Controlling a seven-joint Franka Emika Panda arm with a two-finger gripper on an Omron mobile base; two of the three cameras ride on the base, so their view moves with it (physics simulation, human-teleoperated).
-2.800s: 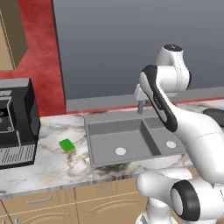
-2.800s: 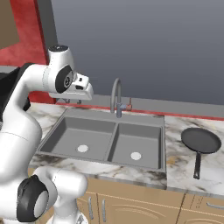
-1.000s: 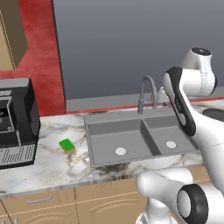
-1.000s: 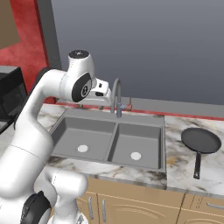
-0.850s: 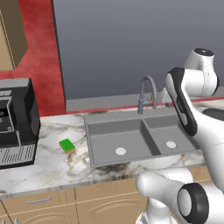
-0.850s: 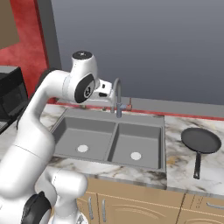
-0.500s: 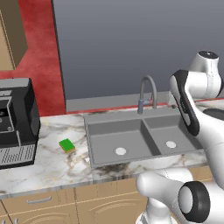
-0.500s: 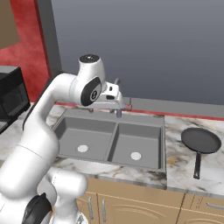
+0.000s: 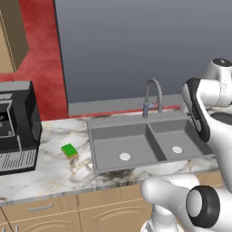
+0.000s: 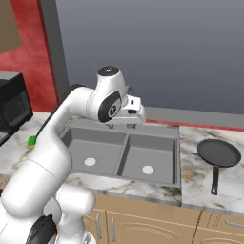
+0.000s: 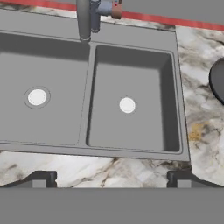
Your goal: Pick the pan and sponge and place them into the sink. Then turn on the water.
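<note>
Next, I swing the gripper (image 11: 111, 180), jaws spread and empty, toward the pan (image 10: 218, 153) at right, descending onto its rim.

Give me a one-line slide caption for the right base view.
Franka arm raised over the empty double-basin sink, with the pan waiting on the marble counter to its right.

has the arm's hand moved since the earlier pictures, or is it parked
Yes. In the right base view the hand has swung rightward, from left of the faucet to in front of it, toward the pan.
</note>
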